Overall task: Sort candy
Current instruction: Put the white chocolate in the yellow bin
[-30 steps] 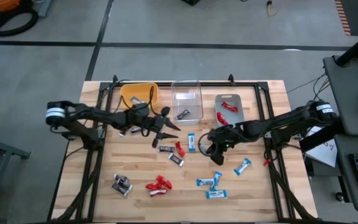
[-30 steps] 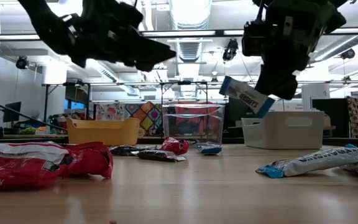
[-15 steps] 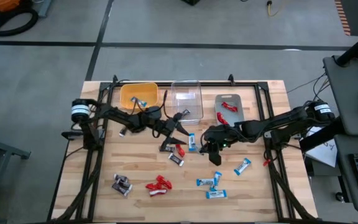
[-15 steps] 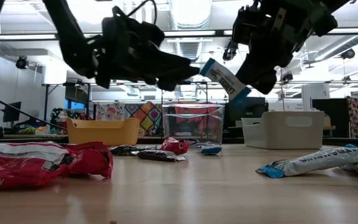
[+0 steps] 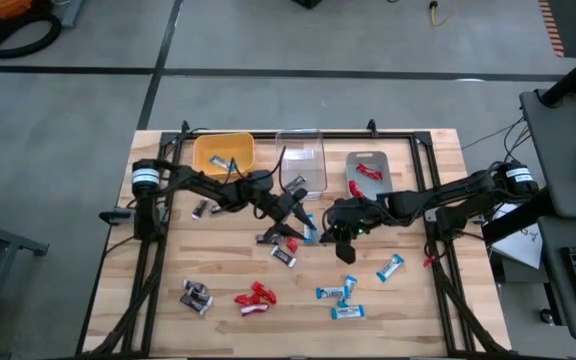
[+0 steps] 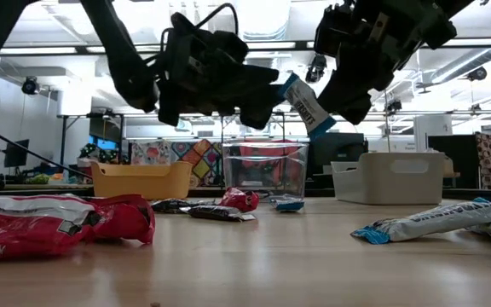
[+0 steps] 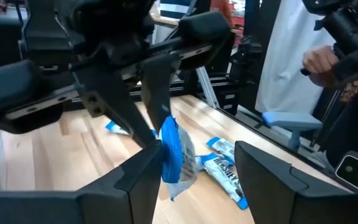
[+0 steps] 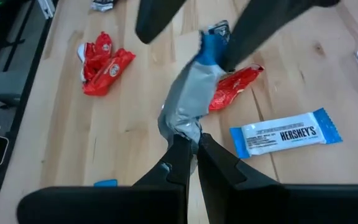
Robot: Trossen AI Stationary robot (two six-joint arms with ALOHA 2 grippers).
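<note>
Wooden planks make up the worktop [image 5: 408, 310], which stands on a grey floor with three bins along its far edge: a yellow bin [image 5: 224, 152], a clear bin [image 5: 301, 157] and a grey bin [image 5: 370, 171]. Near the worktop's middle the right claw [image 5: 330, 234] is pinched tight on one end of a blue-and-white candy [image 6: 303, 101], holding it up in the air. The left claw [image 5: 299, 213] meets it there with fingers spread wide on either side of the candy's free end; whether they touch the wrapper is hard to tell. More blue-and-white candy [image 5: 340, 294] lies toward the near edge, red candy [image 5: 255, 297] beside it, and dark brown candy [image 5: 197, 296] toward the near left corner.
</note>
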